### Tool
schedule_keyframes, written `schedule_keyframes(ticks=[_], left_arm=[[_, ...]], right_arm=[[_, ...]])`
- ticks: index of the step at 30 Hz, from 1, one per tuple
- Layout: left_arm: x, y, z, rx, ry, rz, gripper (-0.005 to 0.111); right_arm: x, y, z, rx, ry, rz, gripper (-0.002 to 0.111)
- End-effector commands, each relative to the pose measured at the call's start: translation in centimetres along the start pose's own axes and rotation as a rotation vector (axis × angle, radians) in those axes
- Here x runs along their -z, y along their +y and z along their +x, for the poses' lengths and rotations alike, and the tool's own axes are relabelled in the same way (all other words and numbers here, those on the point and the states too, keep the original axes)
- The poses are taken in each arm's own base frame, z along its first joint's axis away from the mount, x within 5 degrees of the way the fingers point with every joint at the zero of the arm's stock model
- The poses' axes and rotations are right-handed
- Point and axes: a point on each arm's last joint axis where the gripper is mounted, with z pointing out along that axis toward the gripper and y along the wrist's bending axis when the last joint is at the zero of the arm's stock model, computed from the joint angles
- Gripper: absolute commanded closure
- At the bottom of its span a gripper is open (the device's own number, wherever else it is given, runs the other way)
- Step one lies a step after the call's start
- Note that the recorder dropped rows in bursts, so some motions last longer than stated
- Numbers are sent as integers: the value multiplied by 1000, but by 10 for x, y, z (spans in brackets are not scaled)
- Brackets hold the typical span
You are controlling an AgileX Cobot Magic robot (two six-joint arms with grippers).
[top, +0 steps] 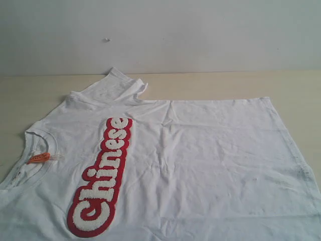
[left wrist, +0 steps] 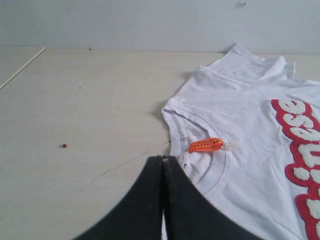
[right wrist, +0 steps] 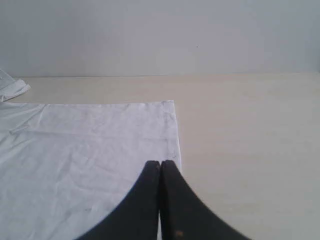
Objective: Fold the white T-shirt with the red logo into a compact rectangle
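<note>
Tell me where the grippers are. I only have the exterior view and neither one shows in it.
Observer: The left gripper is shut, its tips well above the table.
Operator: And the other one?
Observer: The right gripper is shut too, its tips also well above the table. They do not touch the cloth.
Operator: Anything on the table beyond the collar?
Observer: A small dark red speck lies on the bare table, well apart from the shirt.
</note>
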Motion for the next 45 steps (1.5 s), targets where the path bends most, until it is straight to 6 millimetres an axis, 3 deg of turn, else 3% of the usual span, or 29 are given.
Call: schedule_keyframes(ticks=[1,16,34,38,45], left_arm=[[0,0,0,-1,-13,4,107],[0,0,-1,-1,-25,4,107],[9,1,-38,50,-447,2,107],[10,1,-40,50,-473,1,107],[10,1,-41,53,-485,1,107]], right_arm=[[0,0,1,1,-9,5,108],[0,0,1,1,-9,5,108],[0,0,0,1,-14,5,108],[1,0,-10,-9,-126,-2,108],[8,-1,-35,-315,-416,-59,108]])
